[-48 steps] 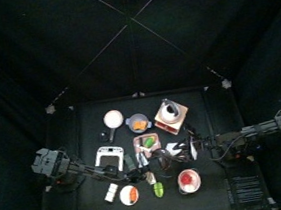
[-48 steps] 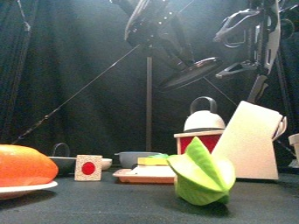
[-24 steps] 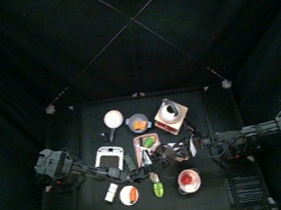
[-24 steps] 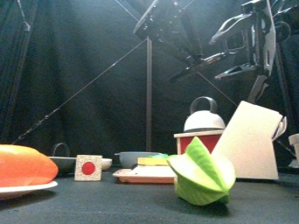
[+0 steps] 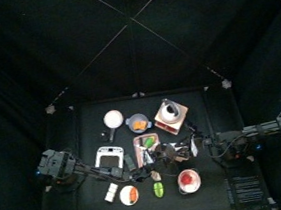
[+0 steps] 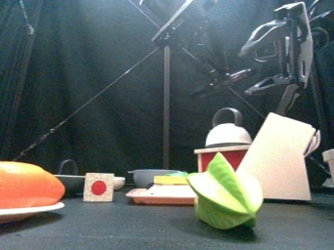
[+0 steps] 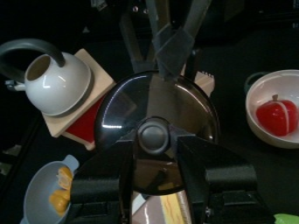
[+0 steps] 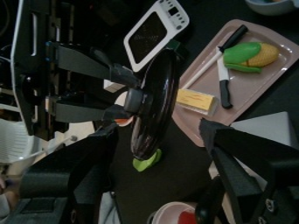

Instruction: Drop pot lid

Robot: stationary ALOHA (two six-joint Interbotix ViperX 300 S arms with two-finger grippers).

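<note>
Pot lid (image 7: pixel 156 133) gripped at the knob by left fingers (image 7: pixel 149 185), right fingers (image 8: pixel 176 149) spread, empty

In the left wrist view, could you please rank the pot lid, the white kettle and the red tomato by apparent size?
1. pot lid, though nearest the camera, so its lead may be exaggerated
2. white kettle
3. red tomato

The pot lid (image 7: pixel 156 122) is glossy dark grey with a black knob. The kettle (image 7: pixel 52 80) is white with a dark handle and stands on a tan and red trivet (image 7: pixel 73 127). A white bowl (image 7: pixel 279 109) holds a red fruit (image 7: pixel 279 116). The star fruit (image 6: pixel 225 193) is light green. The plate (image 6: pixel 29 211) is white under an orange fruit (image 6: pixel 23 184). The tray (image 8: pixel 228 61) is pink.
</note>
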